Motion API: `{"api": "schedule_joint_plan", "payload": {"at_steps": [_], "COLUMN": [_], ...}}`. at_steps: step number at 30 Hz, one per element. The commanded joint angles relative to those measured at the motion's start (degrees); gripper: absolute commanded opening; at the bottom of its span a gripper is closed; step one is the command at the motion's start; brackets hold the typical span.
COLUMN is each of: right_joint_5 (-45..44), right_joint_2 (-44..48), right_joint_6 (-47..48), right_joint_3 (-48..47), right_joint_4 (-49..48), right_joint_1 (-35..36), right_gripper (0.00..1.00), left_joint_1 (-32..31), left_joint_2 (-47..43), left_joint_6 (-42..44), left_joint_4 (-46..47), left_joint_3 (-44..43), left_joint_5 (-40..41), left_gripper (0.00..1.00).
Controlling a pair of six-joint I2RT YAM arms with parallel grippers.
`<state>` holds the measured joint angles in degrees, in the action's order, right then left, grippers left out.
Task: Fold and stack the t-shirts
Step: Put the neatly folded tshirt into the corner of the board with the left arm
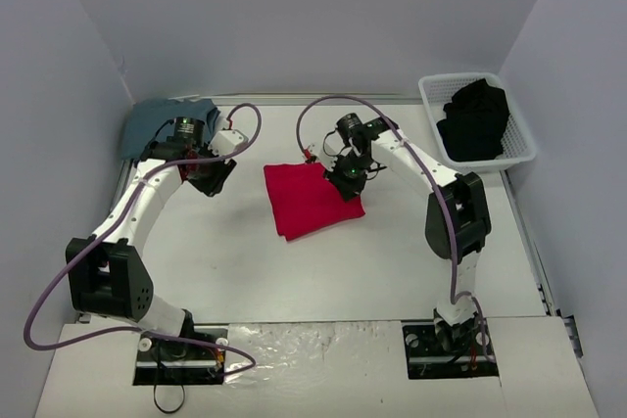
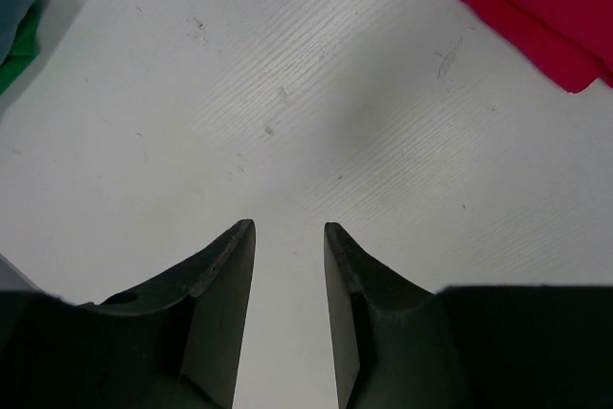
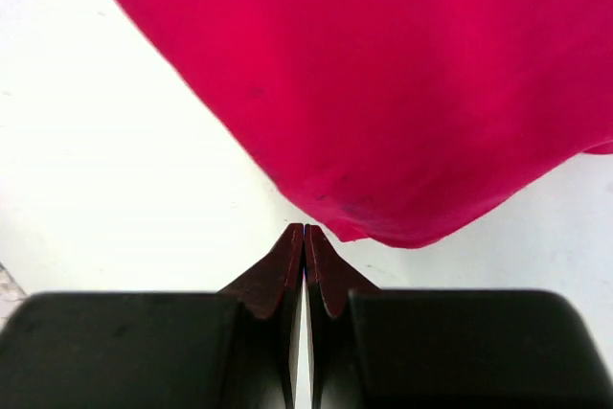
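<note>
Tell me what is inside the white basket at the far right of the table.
A bunched black t-shirt lies in the white basket, covering most of its floor. Whether anything lies under the shirt cannot be seen, because the cloth hides it.

The red t-shirt (image 1: 313,200) is plain bright crimson. Far left of it, the blue-grey t-shirt (image 1: 162,122) is slate-toned. To its right, the black t-shirt (image 1: 475,119) fills a white slatted basket (image 1: 522,139). The surface (image 1: 294,281) is white and faintly streaked.
</note>
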<state>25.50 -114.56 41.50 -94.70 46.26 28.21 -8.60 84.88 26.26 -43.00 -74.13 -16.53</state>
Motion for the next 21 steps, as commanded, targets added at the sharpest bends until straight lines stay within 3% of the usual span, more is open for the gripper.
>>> {"api": "schedule_joint_plan", "payload": {"at_steps": [1,8,21], "right_joint_5": [-1.1,-0.4,0.0], "right_joint_2": [4.9,1.4,-8.0], "right_joint_6": [-1.6,-1.2,2.1], "right_joint_3": [-3.6,-5.9,3.7], "right_joint_4": [7.7,7.8,-0.2], "right_joint_1": [1.8,3.4,3.5], "right_gripper": [0.00,0.00,0.00], "left_joint_1": [0.3,0.3,0.3], "left_joint_2": [-1.9,-1.0,-2.9], "left_joint_6": [-0.9,-1.4,-1.3], "left_joint_4": [0.1,0.6,2.0], "left_joint_3": [-1.4,-1.1,0.9], "left_joint_5": [-1.0,-1.4,-0.8], "left_gripper": [0.34,0.34,0.34]}}
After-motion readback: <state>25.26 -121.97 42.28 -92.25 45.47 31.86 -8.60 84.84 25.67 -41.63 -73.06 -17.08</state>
